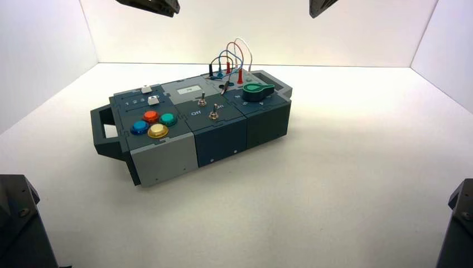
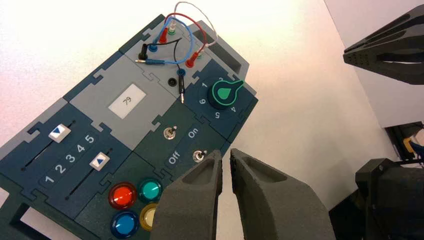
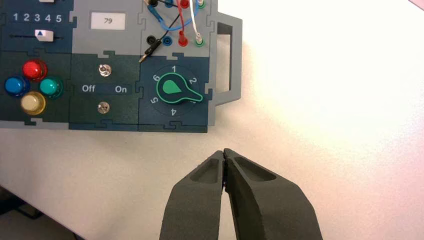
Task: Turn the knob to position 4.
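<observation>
The green teardrop knob (image 1: 257, 91) sits on the right end of the box (image 1: 167, 159). In the right wrist view, the knob (image 3: 175, 89) has its nose between the 2 and the 4, over the spot of the 3. It also shows in the left wrist view (image 2: 225, 92). My left gripper (image 2: 226, 154) hangs high over the box's front edge, empty, its fingers a narrow gap apart. My right gripper (image 3: 223, 152) is shut and empty, high over the table in front of the knob. Both show at the top edge of the high view, the left gripper (image 1: 149, 5) and the right gripper (image 1: 322, 5).
Left of the knob are two metal toggle switches (image 3: 104, 70) with Off and On lettering, several coloured buttons (image 1: 151, 124), two sliders (image 2: 60, 132) and a small display reading 79 (image 3: 107, 21). Plugged wires (image 1: 231, 56) arch behind the knob. White walls enclose the table.
</observation>
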Controlling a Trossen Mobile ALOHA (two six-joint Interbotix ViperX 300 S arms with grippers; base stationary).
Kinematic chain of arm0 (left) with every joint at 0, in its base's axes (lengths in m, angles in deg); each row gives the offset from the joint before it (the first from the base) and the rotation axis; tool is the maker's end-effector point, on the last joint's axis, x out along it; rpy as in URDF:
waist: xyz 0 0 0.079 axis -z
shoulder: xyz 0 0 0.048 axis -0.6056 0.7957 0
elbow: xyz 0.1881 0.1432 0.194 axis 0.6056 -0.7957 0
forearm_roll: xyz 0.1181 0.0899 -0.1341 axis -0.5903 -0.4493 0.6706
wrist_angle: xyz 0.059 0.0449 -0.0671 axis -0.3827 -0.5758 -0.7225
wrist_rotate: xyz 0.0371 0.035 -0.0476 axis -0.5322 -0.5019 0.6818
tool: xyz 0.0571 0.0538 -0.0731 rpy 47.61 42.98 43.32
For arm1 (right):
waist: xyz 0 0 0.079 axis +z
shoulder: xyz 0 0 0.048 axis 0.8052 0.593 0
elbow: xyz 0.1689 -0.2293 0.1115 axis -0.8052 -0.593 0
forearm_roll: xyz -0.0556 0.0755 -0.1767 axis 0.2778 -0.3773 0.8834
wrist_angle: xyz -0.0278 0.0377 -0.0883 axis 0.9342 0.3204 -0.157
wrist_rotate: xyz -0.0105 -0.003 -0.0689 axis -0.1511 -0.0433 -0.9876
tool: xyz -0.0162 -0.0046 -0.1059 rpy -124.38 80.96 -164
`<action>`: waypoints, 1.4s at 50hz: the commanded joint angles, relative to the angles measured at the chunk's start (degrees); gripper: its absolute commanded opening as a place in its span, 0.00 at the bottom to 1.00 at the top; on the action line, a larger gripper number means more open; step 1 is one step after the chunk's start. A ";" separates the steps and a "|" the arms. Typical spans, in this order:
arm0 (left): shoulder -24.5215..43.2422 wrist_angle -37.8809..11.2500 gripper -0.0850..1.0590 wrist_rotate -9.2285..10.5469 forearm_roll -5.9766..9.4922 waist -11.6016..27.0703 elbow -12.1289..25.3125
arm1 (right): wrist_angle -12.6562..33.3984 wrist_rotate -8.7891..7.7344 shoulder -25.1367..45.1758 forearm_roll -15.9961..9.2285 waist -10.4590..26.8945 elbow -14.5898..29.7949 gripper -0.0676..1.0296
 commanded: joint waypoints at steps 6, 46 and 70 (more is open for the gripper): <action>-0.09 0.26 0.17 -0.18 0.09 -0.18 1.32 | -0.18 0.26 -0.88 0.00 -0.09 0.53 0.04; 1.67 0.26 0.09 -0.09 0.00 -1.05 1.58 | -2.55 -0.35 15.91 -0.18 0.18 8.17 0.04; 1.76 -0.44 0.09 -0.18 0.00 -1.41 2.02 | -3.87 -0.35 29.27 -0.35 0.18 15.73 0.04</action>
